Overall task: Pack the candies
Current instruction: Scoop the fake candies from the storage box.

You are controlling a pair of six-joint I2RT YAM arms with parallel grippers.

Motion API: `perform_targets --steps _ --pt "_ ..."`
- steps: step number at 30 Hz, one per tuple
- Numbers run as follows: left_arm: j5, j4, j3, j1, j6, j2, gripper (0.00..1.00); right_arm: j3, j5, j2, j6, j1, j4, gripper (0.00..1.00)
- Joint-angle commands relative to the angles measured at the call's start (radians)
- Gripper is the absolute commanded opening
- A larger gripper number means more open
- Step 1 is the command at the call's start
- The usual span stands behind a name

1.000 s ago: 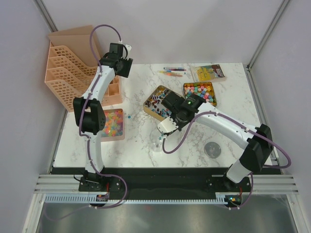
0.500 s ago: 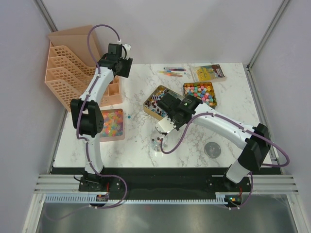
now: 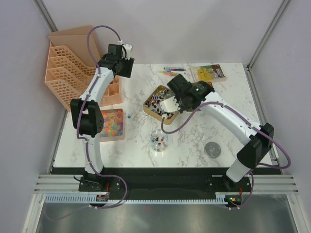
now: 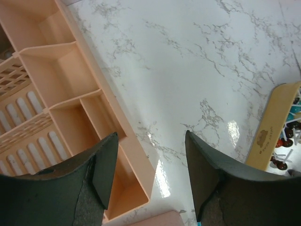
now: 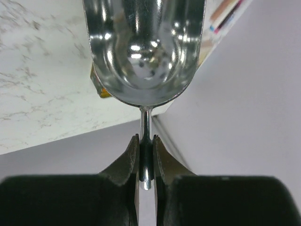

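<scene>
The right wrist camera shows something the top camera cannot. The right pincer [image 5: 145,141] is pinched tight on the thin handle of a shiny metal scoop [image 5: 146,47]. Past the scoop you see a bit of white marble tabletop [image 5: 33,103] and a grey wall. From above, the scoop is too hard to pick out. You only see the right arm reaching over the gold tin [image 3: 150,96] near the middle of the tabletop.

The left wrist camera shows the left pincer [image 4: 149,155] wide open, with its dark fingers [image 4: 106,169] far apart. Under it are the peach organizer [image 4: 61,80] and bare marble. At 3 o'clock in that view the gold tin's edge peeks in, cut off by the frame. A few dark wrapped sweets show inside it.

Even the top view does not show all the candies [image 3: 155,103]. Dark wrapped ones lie in the gold tin. Bead-like ones in many colours fill the pink tray [image 3: 123,127], at 8 o'clock from the tin. A few more sit in the clear bowl [image 3: 159,140], at 6 o'clock from the tin, but they are too small to tell apart. One of the candies lies alone on the marble between tray and tin. Thin pens [image 3: 172,72] lie at 1 o'clock from the tin, and a round lid [image 3: 212,149] lies at 4 o'clock.
</scene>
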Motion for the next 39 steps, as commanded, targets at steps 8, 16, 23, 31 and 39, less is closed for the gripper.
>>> perform_targets --steps 8,16,23,31,39 --pt "0.152 0.029 -0.061 -0.027 -0.039 -0.07 0.65 0.199 0.107 0.271 -0.012 -0.446 0.072 0.0" --pt "0.152 0.028 -0.159 -0.047 -0.042 -0.107 0.64 0.411 0.233 0.51 -0.073 -0.54 0.087 0.0" --pt "0.126 0.028 -0.202 -0.047 -0.04 -0.116 0.64 0.313 0.365 0.523 -0.272 -0.536 0.301 0.0" --pt "0.125 0.031 -0.205 -0.047 -0.045 -0.115 0.64 0.301 0.412 0.555 -0.362 -0.536 0.389 0.0" --pt "0.135 0.029 -0.211 -0.046 -0.051 -0.11 0.64 0.25 0.429 0.563 -0.435 -0.548 0.475 0.0"
